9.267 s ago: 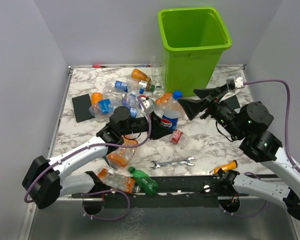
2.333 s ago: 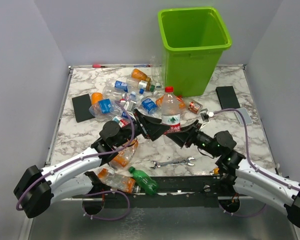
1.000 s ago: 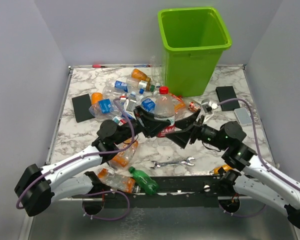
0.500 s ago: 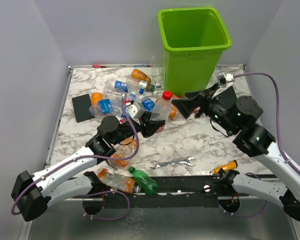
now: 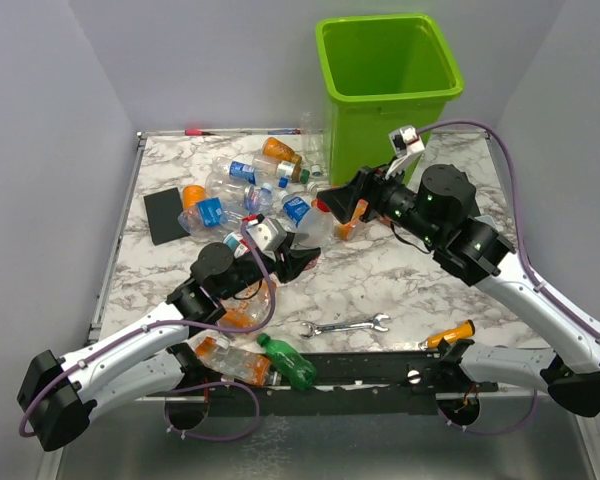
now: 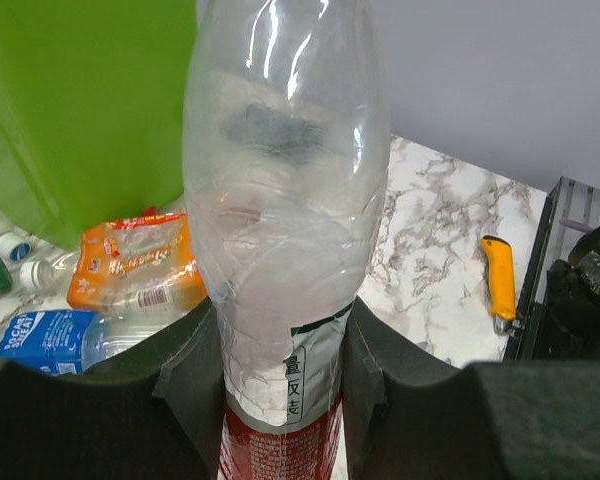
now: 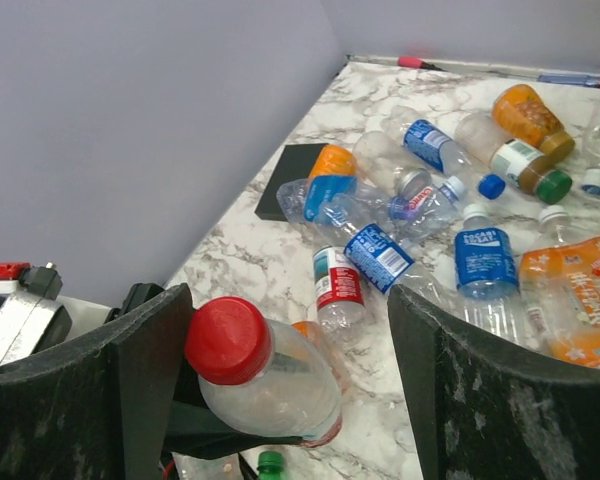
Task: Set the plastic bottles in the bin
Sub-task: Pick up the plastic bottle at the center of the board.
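Risk: with left end effector clamped on the clear bottle, raised short of the bin, and right end effector apart astride its red cap, a glancing close could drop it onto the surface.

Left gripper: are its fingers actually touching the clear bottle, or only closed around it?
Touching. In the left wrist view the left gripper has both fingers pressed against the clear bottle, one on each side, with no gap showing.

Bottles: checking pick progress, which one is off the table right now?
The clear red-capped bottle gripped by the left end effector; the other bottles rest on the marble table.
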Action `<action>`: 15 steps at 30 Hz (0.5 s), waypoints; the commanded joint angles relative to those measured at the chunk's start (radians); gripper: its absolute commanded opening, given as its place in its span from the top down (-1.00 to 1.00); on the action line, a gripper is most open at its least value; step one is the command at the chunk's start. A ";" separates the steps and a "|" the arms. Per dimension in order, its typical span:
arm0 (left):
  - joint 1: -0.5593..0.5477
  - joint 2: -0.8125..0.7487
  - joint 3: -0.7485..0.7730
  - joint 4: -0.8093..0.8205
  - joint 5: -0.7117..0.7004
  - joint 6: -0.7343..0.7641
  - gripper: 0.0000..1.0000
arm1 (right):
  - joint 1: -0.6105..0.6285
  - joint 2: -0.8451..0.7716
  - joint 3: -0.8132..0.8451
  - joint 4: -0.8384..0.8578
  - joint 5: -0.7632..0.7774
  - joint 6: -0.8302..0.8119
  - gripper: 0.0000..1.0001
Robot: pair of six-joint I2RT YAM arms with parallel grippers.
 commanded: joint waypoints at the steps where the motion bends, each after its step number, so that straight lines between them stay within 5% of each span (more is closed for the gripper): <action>1: -0.003 -0.016 -0.007 0.050 -0.018 0.006 0.76 | 0.006 0.031 0.023 -0.042 -0.111 0.011 -0.69; 7: -0.005 -0.012 -0.014 0.052 -0.022 -0.003 0.77 | 0.006 0.044 -0.007 -0.029 -0.126 0.032 -0.62; 15: -0.010 -0.013 -0.024 0.060 -0.021 -0.012 0.72 | 0.006 0.052 -0.023 -0.010 -0.099 0.043 0.33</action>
